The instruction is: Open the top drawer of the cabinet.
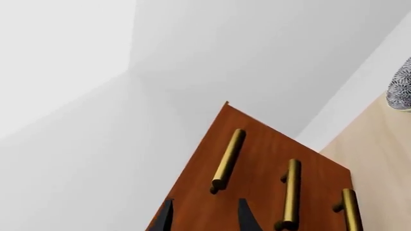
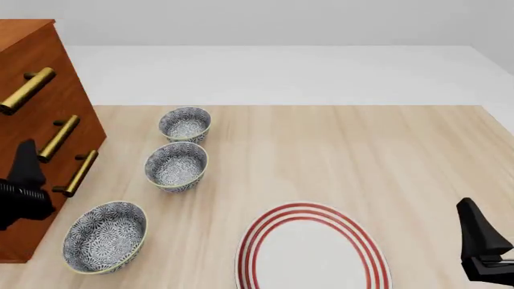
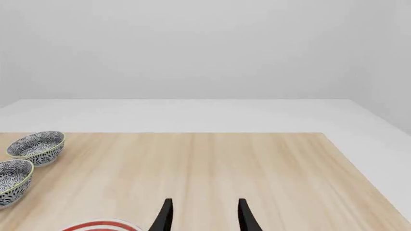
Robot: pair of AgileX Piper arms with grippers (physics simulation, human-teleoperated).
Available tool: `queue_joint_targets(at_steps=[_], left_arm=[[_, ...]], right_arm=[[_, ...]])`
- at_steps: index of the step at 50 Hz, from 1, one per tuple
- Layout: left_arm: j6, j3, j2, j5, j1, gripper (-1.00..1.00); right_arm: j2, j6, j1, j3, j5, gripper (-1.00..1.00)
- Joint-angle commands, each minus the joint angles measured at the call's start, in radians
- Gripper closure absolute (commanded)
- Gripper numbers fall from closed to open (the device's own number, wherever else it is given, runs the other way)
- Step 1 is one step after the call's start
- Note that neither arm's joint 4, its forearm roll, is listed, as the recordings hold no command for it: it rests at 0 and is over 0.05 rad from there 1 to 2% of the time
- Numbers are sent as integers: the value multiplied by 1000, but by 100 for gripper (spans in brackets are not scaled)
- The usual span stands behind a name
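The cabinet [image 2: 20,36] stands at the table's left edge, its three drawer fronts facing right and all flush. The top drawer [image 2: 66,90] carries a brass bar handle [image 2: 28,90]. My left gripper [image 2: 27,158] hovers in front of the cabinet, level with the two lower handles. In the left wrist view the top drawer [image 1: 204,161] and its handle [image 1: 228,160] lie just ahead of the open left gripper [image 1: 205,219], which touches nothing. My right gripper [image 2: 473,220] stays open above the table's near right corner, also seen in its own view as the right gripper [image 3: 204,216].
Three patterned bowls [image 2: 185,124] [image 2: 176,165] [image 2: 105,236] stand in a row just right of the cabinet. A red-ringed white plate [image 2: 313,250] lies at the near middle. The two lower handles [image 2: 60,137] [image 2: 79,173] sit beside the left gripper.
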Motion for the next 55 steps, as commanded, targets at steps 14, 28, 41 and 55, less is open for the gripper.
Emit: queue_joint_targets(at_steps=[14, 28, 41, 55], left_arm=[[118, -66, 96, -6, 4, -100], [174, -96, 128, 40, -11, -100], [197, -146, 145, 68, 22, -100], [201, -181, 191, 72, 44, -100]], right_arm=[[0, 0, 0, 0, 0, -100], [0, 0, 0, 0, 0, -100], [0, 0, 0, 0, 0, -100], [0, 0, 0, 0, 0, -100]])
